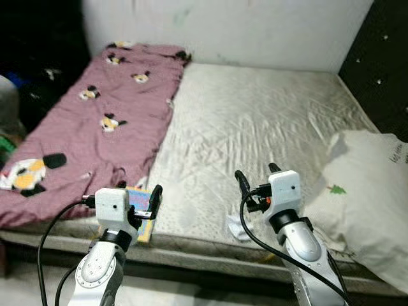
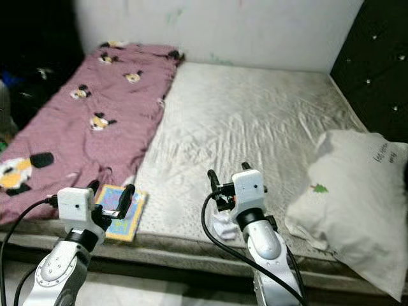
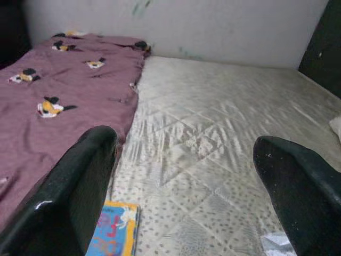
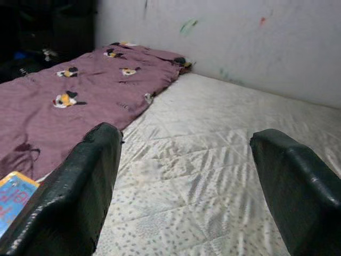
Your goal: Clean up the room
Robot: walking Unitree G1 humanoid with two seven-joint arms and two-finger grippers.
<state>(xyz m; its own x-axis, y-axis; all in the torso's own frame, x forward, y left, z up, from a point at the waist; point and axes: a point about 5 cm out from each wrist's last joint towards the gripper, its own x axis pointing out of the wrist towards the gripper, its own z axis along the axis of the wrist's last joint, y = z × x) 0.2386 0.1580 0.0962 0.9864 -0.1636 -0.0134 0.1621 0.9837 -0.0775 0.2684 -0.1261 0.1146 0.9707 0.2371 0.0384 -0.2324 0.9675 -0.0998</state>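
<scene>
both end effectors held apart over the near edge of a bare mattress

a bare cream quilted mattress lies against a white wall, a dark studded headboard at its right. a mauve blanket printed with black and yellow cartoon figures covers the mattress's left strip, from the far wall to the near edge. a white pillow with a small green print rests at the near right, reaching past the mattress edge.

a thin colourful picture book with a blue and yellow cover lies flat at the near edge, just right of the blanket. a small crumpled white scrap of paper or cloth lies on the mattress near the middle of the near edge.

the left end effector hovers over the book, fingers apart, holding nothing. the right end effector hovers well above the white scrap, fingers also apart and empty.

the right eye view shows most of the book; in the left eye view the left arm covers much of it. the left wrist view catches both the book and a corner of the scrap between its black fingers. the right wrist view shows a corner of the book beside its finger.
</scene>
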